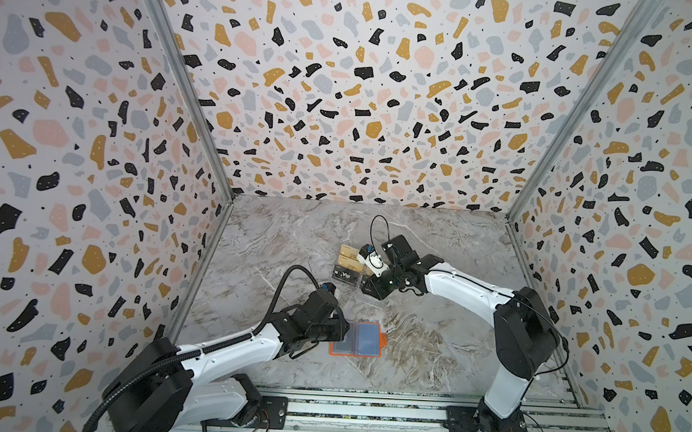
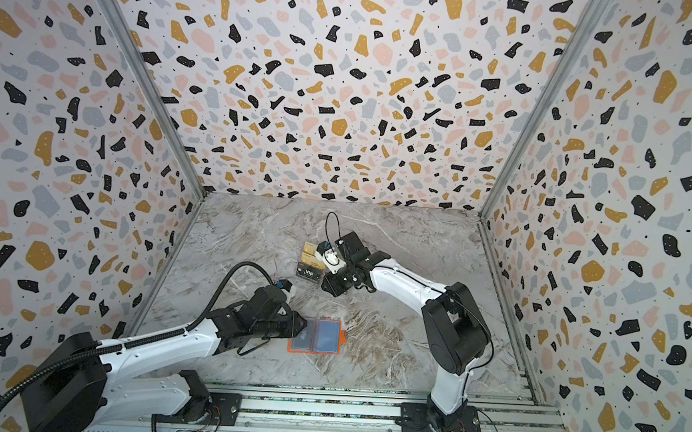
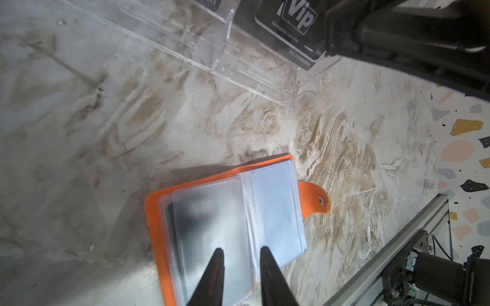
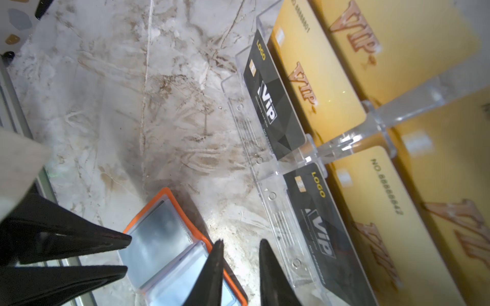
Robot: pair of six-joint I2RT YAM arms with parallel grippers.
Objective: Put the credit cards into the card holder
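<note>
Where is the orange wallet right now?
In both top views the orange wallet lies open on the table near the front middle, the left gripper at its left edge and the clear card stand behind it.

Bright, even light is seen in both top views. Glare is caught on the orange leather-like card holder point(image 3: 155, 217); the gold-tan plastic cards point(image 4: 437, 172) are blurred.

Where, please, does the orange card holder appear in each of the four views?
In a top view: card holder lies open on the table, mid-width, toward the near edge.
In a top view: same spot.
Left wrist: it lies open just past the left tool.
Right wrist: it shows partly behind the right tool.
Shared landmark: the clear stand with a black Vip card.
</note>
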